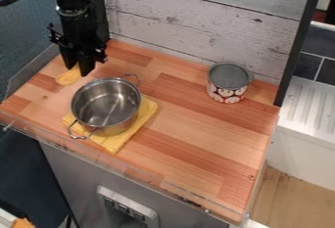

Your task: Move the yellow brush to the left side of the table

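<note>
At the upper left of the table, my gripper (80,69) hangs low over the wood, pointing down. The yellow brush (67,77) is right at its lower end, extending toward the lower left, close to the table's left edge. Part of the brush's upper end is hidden by the gripper. Whether the brush is held or touches the wood, I cannot tell.
A steel pot (106,104) with two handles stands on a yellow cloth (116,141), just below and right of the brush. A patterned tin (227,82) stands at the back right. A wooden wall (203,21) borders the table's (190,139) back.
</note>
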`<state>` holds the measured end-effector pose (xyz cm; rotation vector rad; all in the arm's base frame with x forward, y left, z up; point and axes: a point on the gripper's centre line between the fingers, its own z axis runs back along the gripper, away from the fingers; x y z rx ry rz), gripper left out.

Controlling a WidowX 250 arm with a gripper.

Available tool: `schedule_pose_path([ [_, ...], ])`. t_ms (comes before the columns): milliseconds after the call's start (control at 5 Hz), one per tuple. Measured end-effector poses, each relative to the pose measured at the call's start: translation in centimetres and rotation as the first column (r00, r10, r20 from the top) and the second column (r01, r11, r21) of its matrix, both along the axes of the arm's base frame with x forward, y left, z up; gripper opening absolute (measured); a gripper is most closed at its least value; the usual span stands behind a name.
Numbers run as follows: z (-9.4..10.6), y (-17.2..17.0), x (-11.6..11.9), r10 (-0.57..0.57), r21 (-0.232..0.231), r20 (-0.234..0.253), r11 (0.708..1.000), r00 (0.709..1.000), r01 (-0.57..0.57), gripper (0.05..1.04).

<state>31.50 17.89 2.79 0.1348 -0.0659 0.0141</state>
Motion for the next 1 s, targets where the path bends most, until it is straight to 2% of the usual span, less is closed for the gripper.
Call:
schedule_pose_path([
  [200, -1.9, 0.9, 0.4, -0.017, -0.017, -0.018, 1.000, 1.000, 0.017, 0.336],
  [400, -3.0, 1.0, 0.7, -0.051, -0.015, -0.020, 0.999, 0.999, 0.051, 0.402],
  [600, -3.1, 0.9, 0.9, -0.080, -0.020, -0.006, 0.997, 0.997, 0.080, 0.715],
  [800, -0.7, 0.9, 0.8, -0.112, -0.020, 0.031, 0.993, 0.993, 0.112, 0.975],
  [1000, 2.7, 1.7, 0.2, -0.088, -0.014, 0.075, 0.996, 0.993, 0.090, 1.004],
])
